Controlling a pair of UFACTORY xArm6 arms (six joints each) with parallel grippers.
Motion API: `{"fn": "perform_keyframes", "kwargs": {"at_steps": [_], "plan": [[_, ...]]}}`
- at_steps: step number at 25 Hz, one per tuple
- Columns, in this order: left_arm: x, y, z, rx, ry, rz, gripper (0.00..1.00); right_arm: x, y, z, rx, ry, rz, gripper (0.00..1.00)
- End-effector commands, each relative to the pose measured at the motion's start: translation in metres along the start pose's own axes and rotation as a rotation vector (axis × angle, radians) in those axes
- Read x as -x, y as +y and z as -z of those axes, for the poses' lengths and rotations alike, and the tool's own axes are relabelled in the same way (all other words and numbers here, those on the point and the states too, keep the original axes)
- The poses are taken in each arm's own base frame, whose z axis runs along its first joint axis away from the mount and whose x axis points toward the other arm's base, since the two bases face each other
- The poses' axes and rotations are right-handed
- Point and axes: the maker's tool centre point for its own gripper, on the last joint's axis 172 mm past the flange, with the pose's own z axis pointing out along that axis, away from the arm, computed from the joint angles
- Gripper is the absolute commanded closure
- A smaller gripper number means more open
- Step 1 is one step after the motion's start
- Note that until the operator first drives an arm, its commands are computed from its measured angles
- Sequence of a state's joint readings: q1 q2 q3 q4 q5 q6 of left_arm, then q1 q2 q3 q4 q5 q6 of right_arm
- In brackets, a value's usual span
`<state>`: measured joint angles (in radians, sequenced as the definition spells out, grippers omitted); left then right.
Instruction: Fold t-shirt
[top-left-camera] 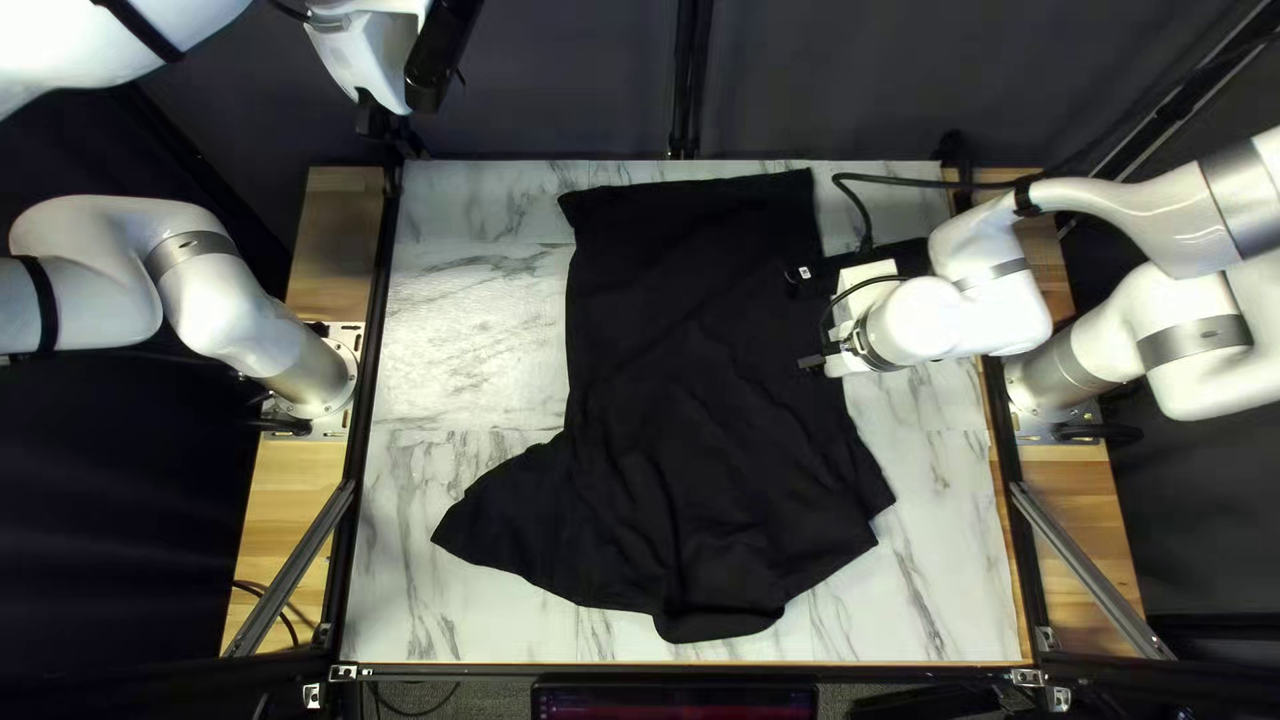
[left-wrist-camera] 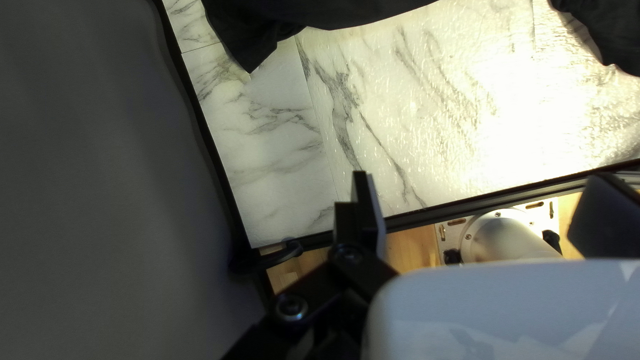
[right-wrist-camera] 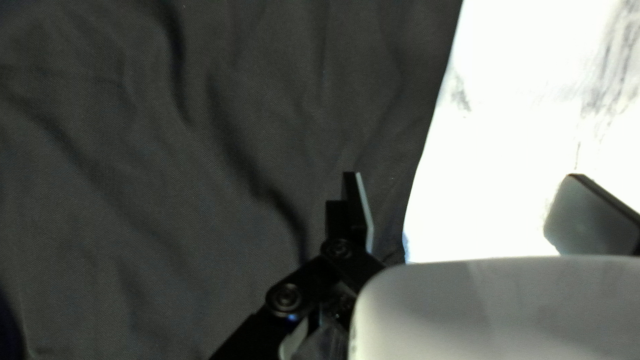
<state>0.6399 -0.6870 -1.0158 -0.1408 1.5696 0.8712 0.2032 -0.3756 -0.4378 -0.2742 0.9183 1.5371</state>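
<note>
While the black, short-sleeved cotton-looking t-shirt (top-left-camera: pixel 694 347) lies spread over the middle of the white, grey-veined marble-pattern worktop (top-left-camera: pixel 467 334), its straight hem sits towards the far edge and its rumpled end near the close edge. Left pincer (left-wrist-camera: pixel 480 175): fingers apart, nothing between them, raised beyond the worktop's far left corner. Right pincer (right-wrist-camera: pixel 467 176): fingers apart, over the garment's side edge, one finger above cloth, the other above bare worktop.

Handling, my estimate: light, limp, not fragile, likely to drag into creases if pulled from one point. I would grip single edges shallowly, at the hem corners and the pointed flap (top-left-camera: pixel 496 520), probably a sleeve, and flatten the ridges by the close end before any fold. No fold is evident; I judge the work to be at its start. Risk: dark folds on dark cloth hide the layers, so a pinch may catch too many or too few.

Surface: looks smooth, with strong glare in the left wrist view; cloth probably slides on it. Room: dark curtain (top-left-camera: pixel 534 80) behind, pale wooden boards (top-left-camera: pixel 340 240) at the sides, black rails (top-left-camera: pixel 376 347) bordering the worktop.
</note>
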Motion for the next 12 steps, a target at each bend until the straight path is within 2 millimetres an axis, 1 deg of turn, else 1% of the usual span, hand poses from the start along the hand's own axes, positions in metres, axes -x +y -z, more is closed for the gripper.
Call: {"fn": "perform_keyframes", "kwargs": {"at_steps": [1, 4, 6, 8, 12], "plan": [[0.000, 0.000, 0.000, 0.000, 0.000, 0.000, 0.00, 0.024, 0.003, 0.021, 0.000, -0.004, 0.244, 0.00], [0.000, 0.000, 0.000, 0.000, 0.000, 0.000, 0.00, 0.033, 0.001, 0.019, -0.003, -0.027, 0.392, 0.00], [0.000, 0.000, 0.000, 0.000, 0.000, 0.000, 0.00, 0.047, -0.001, 0.013, -0.013, -0.053, 0.555, 0.00], [0.000, 0.000, 0.000, 0.000, 0.000, 0.000, 0.00, 0.054, 0.003, 0.009, -0.031, -0.062, 0.632, 0.00], [0.000, 0.000, 0.000, 0.000, 0.000, 0.000, 0.00, 0.054, 0.003, 0.009, -0.031, -0.062, 0.632, 0.00]]}}
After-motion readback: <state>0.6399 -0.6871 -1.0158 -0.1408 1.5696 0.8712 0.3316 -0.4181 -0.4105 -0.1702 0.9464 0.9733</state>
